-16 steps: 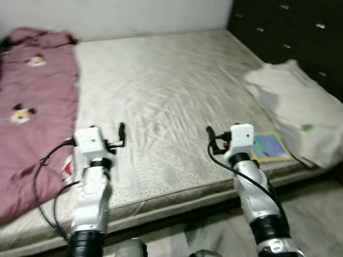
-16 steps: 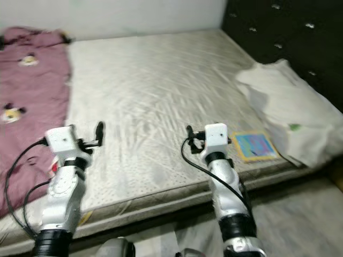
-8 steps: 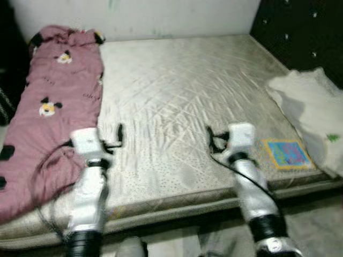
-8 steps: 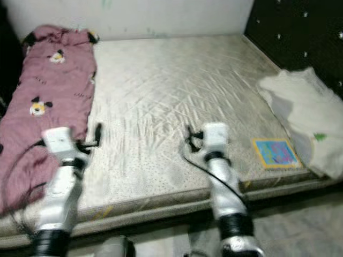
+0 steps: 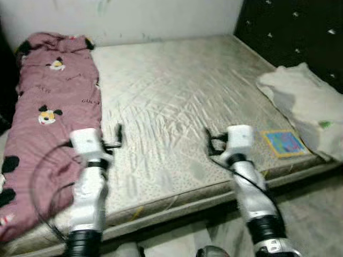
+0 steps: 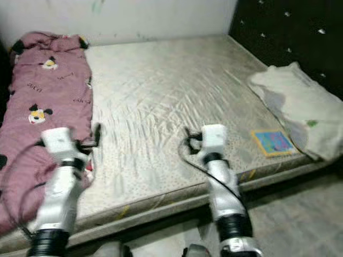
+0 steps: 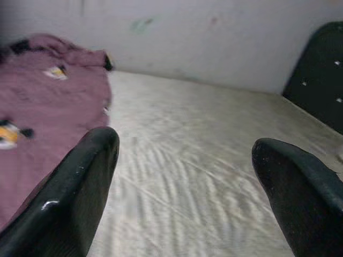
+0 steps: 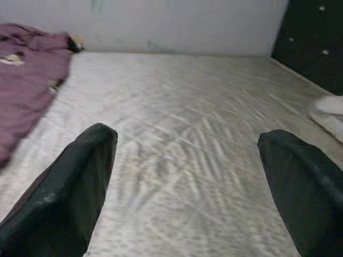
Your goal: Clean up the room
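Note:
A pink blanket [image 5: 47, 107] printed with cartoon mice lies crumpled along the left side of the bare mattress [image 5: 177, 91]. On the mattress's right side rests a white pillow [image 5: 303, 104], and a small colourful book [image 5: 284, 142] lies near the front edge beside it. My left gripper [image 5: 110, 140] hovers over the mattress's front part, just right of the blanket, open and holding nothing. My right gripper [image 5: 217, 143] hangs over the front edge left of the book, also open and holding nothing. The wrist views show each gripper's fingers [image 7: 80, 187] [image 8: 69, 187] spread wide above the mattress.
A black padded headboard [image 5: 300, 32] stands at the right and a pale wall [image 5: 134, 16] runs along the far side. Tiled floor [image 5: 316, 214] lies in front of the bed at the lower right.
The whole picture has shifted, so the camera has moved; more of the pink blanket is in view than a second ago. Both arms keep the same raised pose with open fingers.

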You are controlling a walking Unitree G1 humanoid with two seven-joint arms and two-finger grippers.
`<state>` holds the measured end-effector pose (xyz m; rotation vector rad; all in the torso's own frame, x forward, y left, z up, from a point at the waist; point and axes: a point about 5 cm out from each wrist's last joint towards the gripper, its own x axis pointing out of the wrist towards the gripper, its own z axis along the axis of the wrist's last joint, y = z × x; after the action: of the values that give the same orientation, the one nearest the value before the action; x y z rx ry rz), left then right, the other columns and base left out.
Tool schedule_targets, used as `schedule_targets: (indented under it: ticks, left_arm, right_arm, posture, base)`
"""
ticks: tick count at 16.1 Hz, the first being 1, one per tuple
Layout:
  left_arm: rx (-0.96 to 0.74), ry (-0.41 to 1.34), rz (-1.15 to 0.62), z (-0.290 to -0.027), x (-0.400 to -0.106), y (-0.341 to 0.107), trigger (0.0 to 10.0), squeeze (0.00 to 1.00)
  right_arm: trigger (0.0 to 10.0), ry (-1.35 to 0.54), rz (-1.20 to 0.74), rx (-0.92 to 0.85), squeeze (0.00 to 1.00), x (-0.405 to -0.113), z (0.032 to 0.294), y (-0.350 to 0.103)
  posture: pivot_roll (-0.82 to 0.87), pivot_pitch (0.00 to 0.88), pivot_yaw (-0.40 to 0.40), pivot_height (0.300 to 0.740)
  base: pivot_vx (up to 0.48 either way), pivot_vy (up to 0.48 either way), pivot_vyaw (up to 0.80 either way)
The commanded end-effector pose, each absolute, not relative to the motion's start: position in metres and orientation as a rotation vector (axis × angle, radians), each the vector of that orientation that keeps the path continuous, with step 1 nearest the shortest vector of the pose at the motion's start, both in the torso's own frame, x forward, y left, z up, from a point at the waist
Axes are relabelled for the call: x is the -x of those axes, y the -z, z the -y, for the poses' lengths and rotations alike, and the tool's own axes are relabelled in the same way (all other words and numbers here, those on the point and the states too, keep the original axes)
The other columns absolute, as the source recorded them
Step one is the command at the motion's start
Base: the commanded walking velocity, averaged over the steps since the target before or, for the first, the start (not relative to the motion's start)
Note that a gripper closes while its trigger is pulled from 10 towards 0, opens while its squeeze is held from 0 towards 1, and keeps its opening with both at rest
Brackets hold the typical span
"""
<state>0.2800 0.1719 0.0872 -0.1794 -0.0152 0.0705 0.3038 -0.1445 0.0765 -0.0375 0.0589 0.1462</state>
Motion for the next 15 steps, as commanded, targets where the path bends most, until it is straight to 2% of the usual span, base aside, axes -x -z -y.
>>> schedule_targets:
  ticks: [1,12,15]
  left_arm:
    - [0.195,-0.038,0.012,-0.1613,-0.2815,-0.0878,10.0,0.00]
    - [0.193,-0.049,0.013,-0.1627,-0.2803,-0.0881,10.0,0.00]
    - [0.185,-0.054,0.015,-0.1639,-0.2805,-0.0883,10.0,0.00]
  right_arm:
    - [10.0,-0.115,-0.053,0.050,0.00,-0.3046,0.1568,-0.0790]
    - [10.0,-0.139,-0.053,0.075,0.00,-0.3045,0.1544,-0.0787]
    - [10.0,-0.143,-0.052,0.081,0.00,-0.3047,0.1531,-0.0787]
  posture:
    - [0.01,0.000,-0.008,0.740]
    - [0.01,0.000,-0.009,0.740]
    - [0.01,0.000,-0.011,0.740]
  base:
    - [0.000,0.480,0.00]
    - [0.000,0.480,0.00]
    - [0.000,0.480,0.80]
